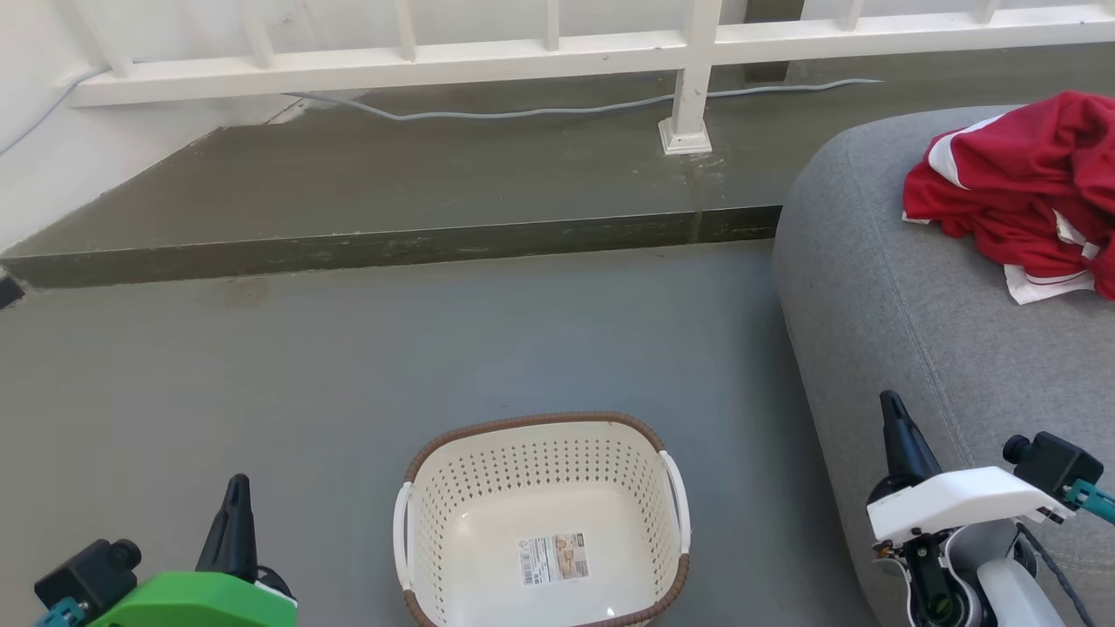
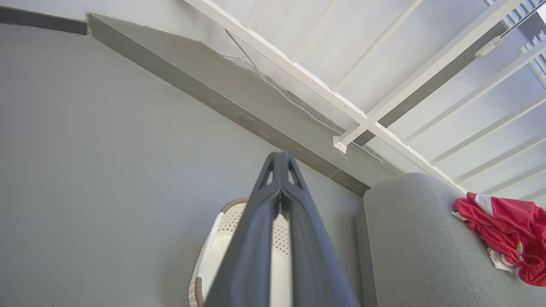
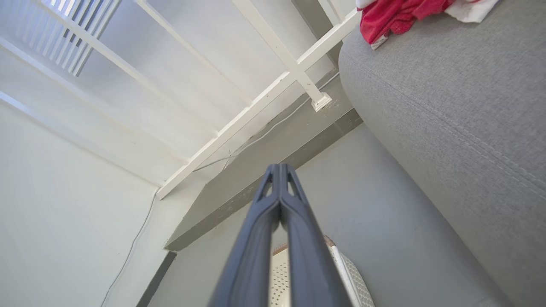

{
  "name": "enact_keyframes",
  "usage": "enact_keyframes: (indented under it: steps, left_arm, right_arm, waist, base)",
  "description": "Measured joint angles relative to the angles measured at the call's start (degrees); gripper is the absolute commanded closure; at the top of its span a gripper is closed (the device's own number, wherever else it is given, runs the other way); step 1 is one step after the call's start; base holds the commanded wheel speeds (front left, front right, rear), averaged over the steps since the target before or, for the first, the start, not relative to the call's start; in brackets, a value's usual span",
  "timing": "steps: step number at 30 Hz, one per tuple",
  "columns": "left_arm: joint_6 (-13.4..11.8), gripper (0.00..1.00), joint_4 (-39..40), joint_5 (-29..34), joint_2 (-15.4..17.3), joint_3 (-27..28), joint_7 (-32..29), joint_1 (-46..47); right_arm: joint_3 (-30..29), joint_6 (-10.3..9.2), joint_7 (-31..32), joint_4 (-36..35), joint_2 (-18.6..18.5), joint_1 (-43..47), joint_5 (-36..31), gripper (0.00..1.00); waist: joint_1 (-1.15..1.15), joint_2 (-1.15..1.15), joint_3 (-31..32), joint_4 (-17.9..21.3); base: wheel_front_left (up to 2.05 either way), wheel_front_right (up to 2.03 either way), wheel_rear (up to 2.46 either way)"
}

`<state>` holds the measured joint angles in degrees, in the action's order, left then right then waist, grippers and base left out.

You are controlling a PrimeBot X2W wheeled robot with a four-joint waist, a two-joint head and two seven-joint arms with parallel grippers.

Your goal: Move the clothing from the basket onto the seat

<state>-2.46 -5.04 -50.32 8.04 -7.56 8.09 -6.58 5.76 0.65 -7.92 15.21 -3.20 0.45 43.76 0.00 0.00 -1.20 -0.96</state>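
Observation:
The cream basket (image 1: 453,488) with a brown rim stands on the floor at the bottom centre, holding nothing but a sticker on its base. Red clothing (image 1: 1028,192) with white trim lies crumpled on the grey seat (image 1: 888,287) at the right. My left gripper (image 1: 235,488) is at the lower left, shut and empty, well left of the basket. My right gripper (image 1: 893,414) is shut and empty over the seat's front edge. The left wrist view shows the shut left gripper (image 2: 279,157), the basket (image 2: 213,251), the seat (image 2: 409,238) and the clothing (image 2: 507,221). From the right wrist: shut right gripper (image 3: 279,168), clothing (image 3: 392,17), seat (image 3: 448,111).
A raised concrete step (image 1: 392,244) runs across the floor beyond the basket, with a white railing (image 1: 557,52), a post foot (image 1: 686,135) and a grey cable (image 1: 523,111) on it. A white wall (image 1: 52,174) closes the left side. Grey floor (image 1: 261,374) surrounds the basket.

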Motion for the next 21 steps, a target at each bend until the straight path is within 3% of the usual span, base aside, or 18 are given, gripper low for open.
enact_keyframes:
  steps: [21]
  left_arm:
    - [2.6,1.00,-3.0,-14.2,-1.2,2.4,-3.8,2.8]
  right_arm:
    - [-3.8,1.86,4.3,0.1,0.0,-1.3,16.0,1.00]
  waist:
    - [0.00,0.00,0.3,0.3]
  base:
    - [0.00,0.00,0.00]
